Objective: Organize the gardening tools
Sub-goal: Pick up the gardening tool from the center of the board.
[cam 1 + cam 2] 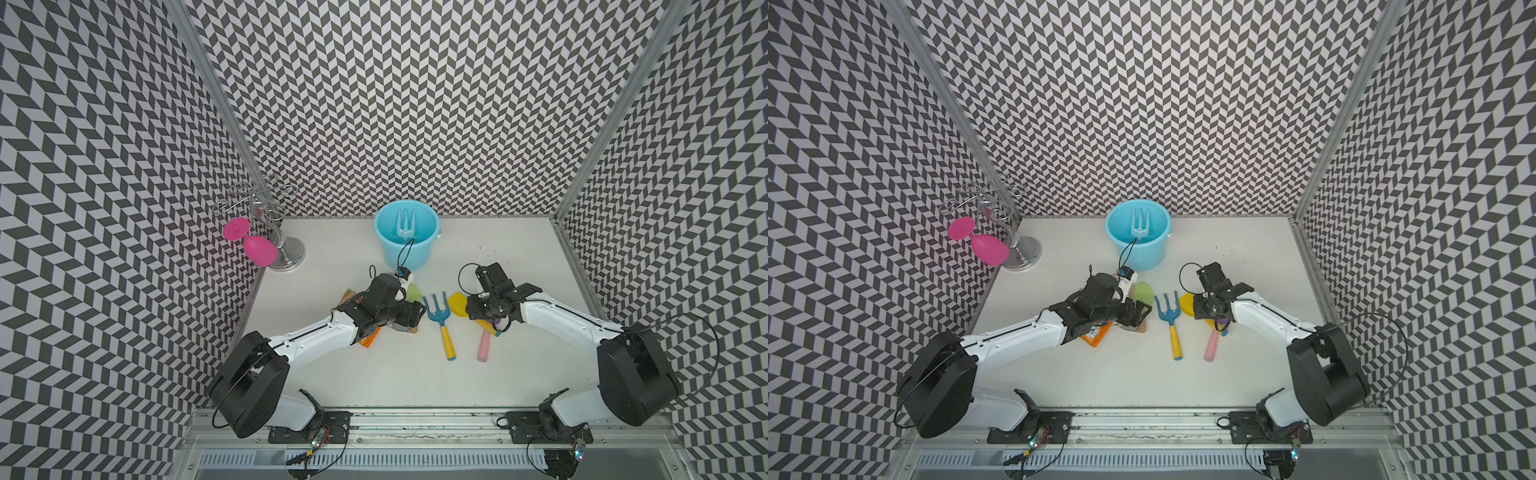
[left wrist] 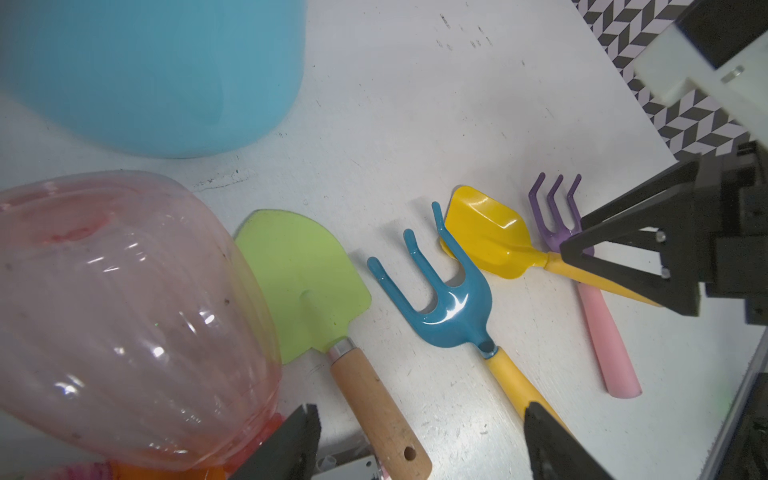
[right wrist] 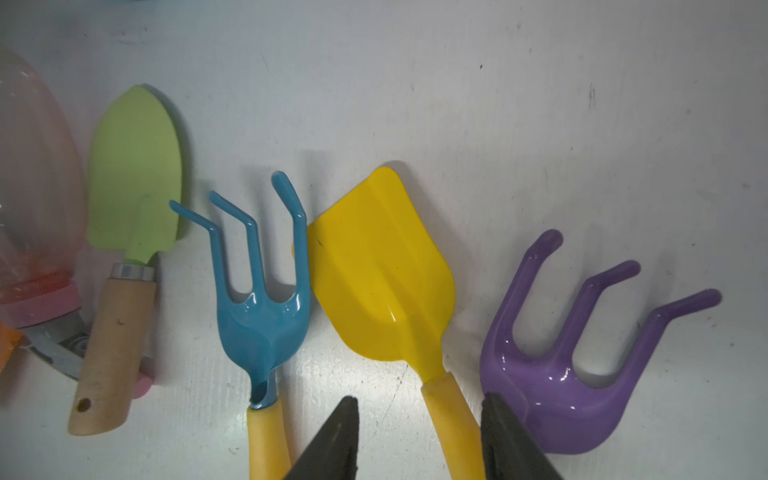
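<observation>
Right wrist view: pink spray bottle (image 3: 37, 187) lies by green trowel (image 3: 133, 166), looks light, squashy. Yellow trowel (image 3: 382, 282), between teal fork (image 3: 262, 324) and purple fork (image 3: 573, 395), looks hard, slippery; grab its thin handle (image 3: 453, 415). Right gripper (image 3: 420, 397) sits loose around it. Left gripper (image 2: 422, 407) gapes, empty.

1. The left arm (image 1: 311, 338) and the right arm (image 1: 561, 318) are built of white shell links, joined by black joint blocks.
2. A dark seam and small screws are seen along each white link.
3. Farthest from the tool, a large rounded black housing (image 1: 249, 382) is carried on each arm, above a black base plate (image 1: 309, 430).
4. Thin black cables (image 1: 459, 277) are looped out just behind each tool.
5. The left gripper (image 2: 422, 409) and the right gripper (image 3: 420, 399) are fitted with black wedge-shaped fingers (image 3: 332, 453), toothed along the inner edge.
6. Silver screw heads (image 2: 660, 237) are set in a finger's side.
</observation>
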### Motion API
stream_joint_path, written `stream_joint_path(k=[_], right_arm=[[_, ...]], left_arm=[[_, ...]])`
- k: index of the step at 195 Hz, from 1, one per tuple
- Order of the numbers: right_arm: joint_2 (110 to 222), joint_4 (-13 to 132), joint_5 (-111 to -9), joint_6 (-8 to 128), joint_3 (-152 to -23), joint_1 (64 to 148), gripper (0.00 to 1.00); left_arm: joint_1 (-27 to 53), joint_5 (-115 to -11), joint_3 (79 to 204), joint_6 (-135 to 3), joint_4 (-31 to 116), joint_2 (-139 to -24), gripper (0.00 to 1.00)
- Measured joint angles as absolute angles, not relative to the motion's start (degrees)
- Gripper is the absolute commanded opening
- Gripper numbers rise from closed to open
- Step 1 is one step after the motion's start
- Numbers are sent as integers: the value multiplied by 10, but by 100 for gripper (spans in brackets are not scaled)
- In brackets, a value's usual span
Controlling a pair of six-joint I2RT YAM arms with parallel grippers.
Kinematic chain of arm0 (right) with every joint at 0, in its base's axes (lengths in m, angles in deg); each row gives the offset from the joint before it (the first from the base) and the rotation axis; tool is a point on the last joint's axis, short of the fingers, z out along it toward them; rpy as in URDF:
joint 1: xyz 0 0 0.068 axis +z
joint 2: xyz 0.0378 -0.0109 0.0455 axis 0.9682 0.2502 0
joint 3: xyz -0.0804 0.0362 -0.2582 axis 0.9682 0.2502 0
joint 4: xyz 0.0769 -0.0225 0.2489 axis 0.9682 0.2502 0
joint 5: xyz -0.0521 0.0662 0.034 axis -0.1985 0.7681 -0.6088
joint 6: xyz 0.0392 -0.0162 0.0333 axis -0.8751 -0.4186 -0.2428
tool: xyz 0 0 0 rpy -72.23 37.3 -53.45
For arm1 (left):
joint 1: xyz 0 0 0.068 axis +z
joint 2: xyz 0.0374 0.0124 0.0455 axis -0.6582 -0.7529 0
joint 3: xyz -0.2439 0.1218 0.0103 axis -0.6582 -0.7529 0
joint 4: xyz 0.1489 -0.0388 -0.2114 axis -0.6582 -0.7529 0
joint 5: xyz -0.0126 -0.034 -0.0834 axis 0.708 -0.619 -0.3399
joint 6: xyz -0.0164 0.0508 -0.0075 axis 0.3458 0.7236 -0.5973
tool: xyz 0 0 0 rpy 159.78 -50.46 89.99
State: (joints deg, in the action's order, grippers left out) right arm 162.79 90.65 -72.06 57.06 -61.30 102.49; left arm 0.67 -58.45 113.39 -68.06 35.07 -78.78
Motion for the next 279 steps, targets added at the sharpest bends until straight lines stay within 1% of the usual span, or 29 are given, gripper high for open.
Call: stream_joint_path(k=[39, 113, 125, 135, 152, 159, 172, 199, 247, 279], right_arm=[[1646, 907, -712, 571, -601, 1035, 49], [1683, 905, -706, 572, -601, 1051, 44], [1691, 904, -707, 572, -601, 1051, 41], [1695, 903, -707, 571, -601, 1051, 37], [1699, 899, -709, 571, -601, 1052, 36], [1699, 897, -709, 571, -602, 1052, 33], [1701, 892, -710, 570, -602, 1052, 25], [1703, 888, -713, 569, -603, 1052, 17], [1697, 890, -723, 563, -603, 1048, 12], [1653, 894, -730, 555, -604, 1027, 9]], left_arm=[[7, -577, 1134, -680, 351, -788, 80], [7, -572, 1134, -680, 351, -790, 80], [7, -572, 1134, -680, 352, -790, 80], [7, -572, 1134, -681, 352, -791, 80], [8, -572, 1134, -680, 352, -791, 80], [8, -572, 1134, -680, 352, -791, 80], [10, -571, 1134, -681, 352, -791, 80], [11, -569, 1134, -681, 352, -791, 80], [15, -564, 1134, -683, 352, -791, 80], [29, -563, 1134, -688, 352, -787, 80]])
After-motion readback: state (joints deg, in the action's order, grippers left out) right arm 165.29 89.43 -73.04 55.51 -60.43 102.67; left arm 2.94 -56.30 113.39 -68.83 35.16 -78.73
